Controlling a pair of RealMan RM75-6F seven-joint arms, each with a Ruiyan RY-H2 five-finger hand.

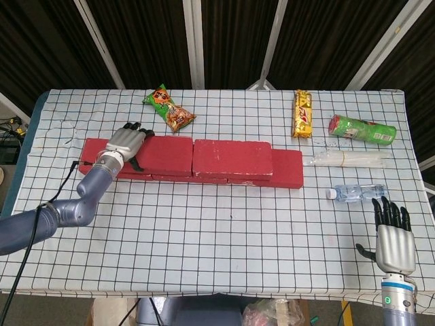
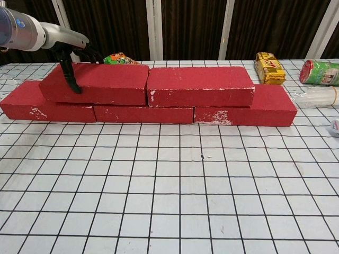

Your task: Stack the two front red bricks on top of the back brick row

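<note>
Two red bricks lie end to end on top of the bottom brick row (image 1: pixel 289 170) (image 2: pixel 271 108). My left hand (image 1: pixel 124 144) (image 2: pixel 68 52) grips the left end of the upper left brick (image 1: pixel 162 153) (image 2: pixel 103 83), thumb down its front face and fingers over the back edge. The upper right brick (image 1: pixel 231 157) (image 2: pixel 198 85) sits flush against it, and no hand touches it. The upper left brick is slightly tilted in the chest view. My right hand (image 1: pixel 394 239) hovers near the table's front right corner, fingers spread and holding nothing; only the head view shows it.
Behind the bricks lie a green snack bag (image 1: pixel 168 109) (image 2: pixel 119 57), a yellow packet (image 1: pixel 302 113) (image 2: pixel 269 67) and a green can (image 1: pixel 361 129) (image 2: pixel 319 72). A clear plastic pack (image 1: pixel 346 158) and a water bottle (image 1: pixel 355 193) lie to the right.
</note>
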